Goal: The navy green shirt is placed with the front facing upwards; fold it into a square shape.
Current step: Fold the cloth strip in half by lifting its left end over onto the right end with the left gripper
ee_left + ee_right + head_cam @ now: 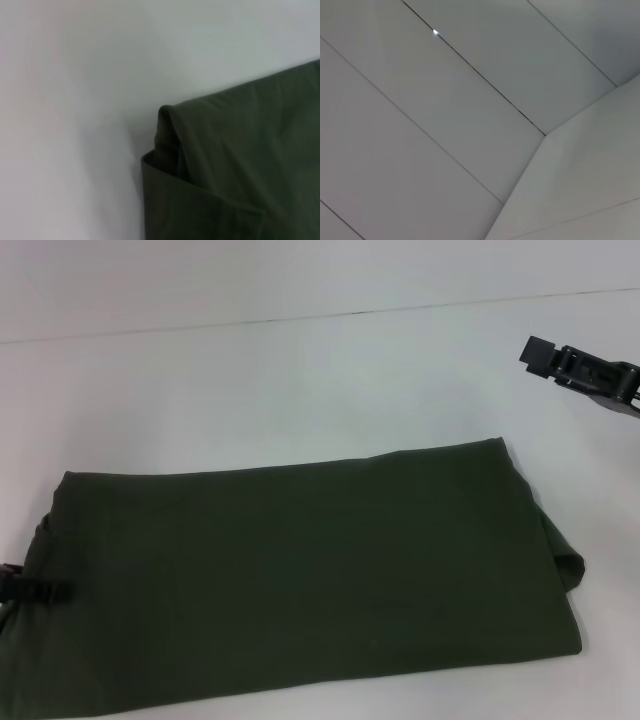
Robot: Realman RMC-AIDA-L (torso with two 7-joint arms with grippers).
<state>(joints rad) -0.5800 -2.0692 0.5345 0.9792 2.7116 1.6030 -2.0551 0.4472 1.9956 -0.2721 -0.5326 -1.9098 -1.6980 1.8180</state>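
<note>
At the frame's lower left edge the left gripper [35,592] touches the shirt's end, its grip impossible to judge; the navy green shirt [300,580] lies folded across the lower centre of the white table [250,390]; bare table runs above it; the right gripper [540,352] hangs at upper right, its opening unclear.

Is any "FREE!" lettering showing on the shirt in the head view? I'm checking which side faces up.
No. The navy green shirt lies folded in a wide rectangle showing only plain dark green fabric.

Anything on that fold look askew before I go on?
Yes. On the navy green shirt, fabric bulges out past the right edge, and layers bunch at the left corner beside the left gripper. The right gripper is raised clear.
</note>
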